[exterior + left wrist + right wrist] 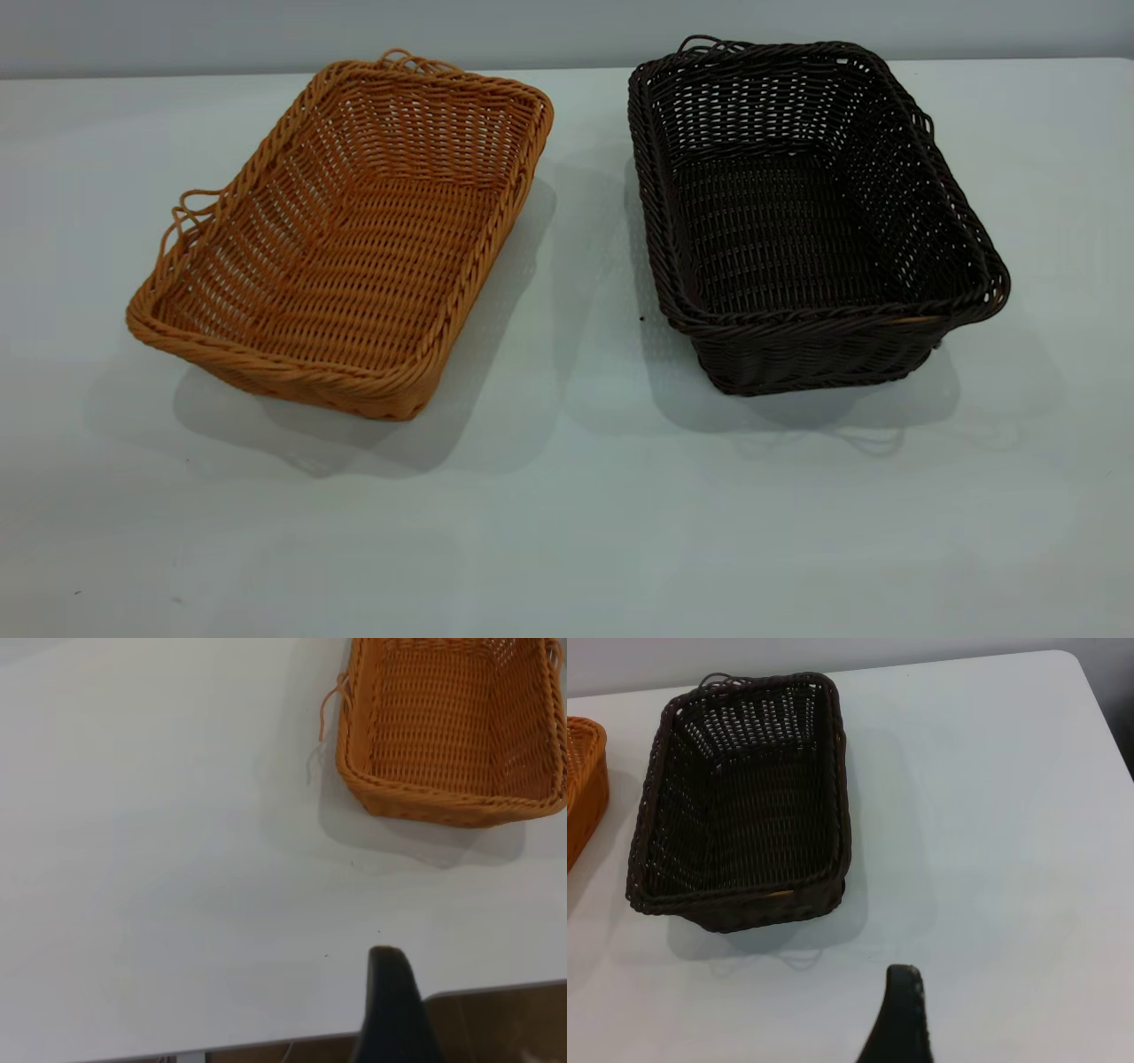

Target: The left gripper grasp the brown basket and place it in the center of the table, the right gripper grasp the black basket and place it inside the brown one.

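Sitting side by side but apart on the white worktop (567, 532): brown basket (354, 257) left, black basket (797, 230) right. Hovering well back from each, left pincer (390, 1010) and right pincer (899, 1019), grip state impossible to tell.

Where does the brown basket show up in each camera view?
Exterior view: brown basket sits left of the black basket on the table.
Left wrist view: part of the basket near the top right corner.
Right wrist view: only an edge at the left border.
Shared landmark: the white table.
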{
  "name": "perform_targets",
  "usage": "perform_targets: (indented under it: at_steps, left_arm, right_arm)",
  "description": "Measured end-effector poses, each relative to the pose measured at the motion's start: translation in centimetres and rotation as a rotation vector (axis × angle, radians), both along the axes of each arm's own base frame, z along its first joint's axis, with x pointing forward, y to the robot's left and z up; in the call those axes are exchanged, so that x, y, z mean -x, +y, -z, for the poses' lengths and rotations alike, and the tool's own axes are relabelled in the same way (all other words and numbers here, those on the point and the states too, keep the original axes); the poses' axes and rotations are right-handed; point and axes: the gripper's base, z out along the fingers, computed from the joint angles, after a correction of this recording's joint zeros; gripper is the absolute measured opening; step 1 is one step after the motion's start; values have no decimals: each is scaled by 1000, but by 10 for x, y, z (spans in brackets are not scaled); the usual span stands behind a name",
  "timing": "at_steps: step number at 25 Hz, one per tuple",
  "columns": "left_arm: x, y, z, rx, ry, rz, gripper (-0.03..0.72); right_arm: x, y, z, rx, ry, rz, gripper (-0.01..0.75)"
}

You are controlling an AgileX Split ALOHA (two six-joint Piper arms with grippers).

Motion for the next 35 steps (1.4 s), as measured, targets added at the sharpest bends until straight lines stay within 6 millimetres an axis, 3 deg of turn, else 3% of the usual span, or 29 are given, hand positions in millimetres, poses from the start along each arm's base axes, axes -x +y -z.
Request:
perform_targets:
  at_steps: [35]
  left_arm:
    - [-2, 0, -3, 2, -39, -3, 447]
  right_arm:
    - [0, 0, 0, 0, -3, 0, 574]
